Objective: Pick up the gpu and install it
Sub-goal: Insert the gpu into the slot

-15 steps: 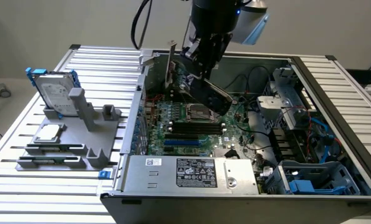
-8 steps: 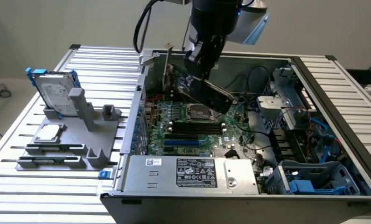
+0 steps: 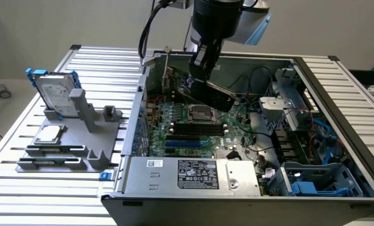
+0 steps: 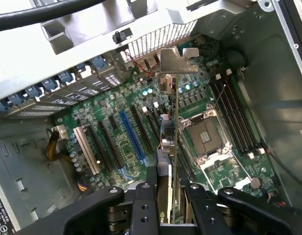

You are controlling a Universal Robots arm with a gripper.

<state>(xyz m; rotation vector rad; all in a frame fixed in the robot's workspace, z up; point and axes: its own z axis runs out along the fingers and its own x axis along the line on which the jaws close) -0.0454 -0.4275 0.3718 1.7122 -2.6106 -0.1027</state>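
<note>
I'm clamping my gripper [image 4: 168,188] on the gpu [image 4: 165,147], hovering edge-down above the motherboard [image 3: 187,127] so it meets the slots [image 4: 131,137].

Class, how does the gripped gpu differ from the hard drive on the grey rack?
The gpu is held over the motherboard inside the case; the hard drive stands on the rack outside it. The gpu looks black; the hard drive is silver with blue edges. Both are flat rectangles.
</note>
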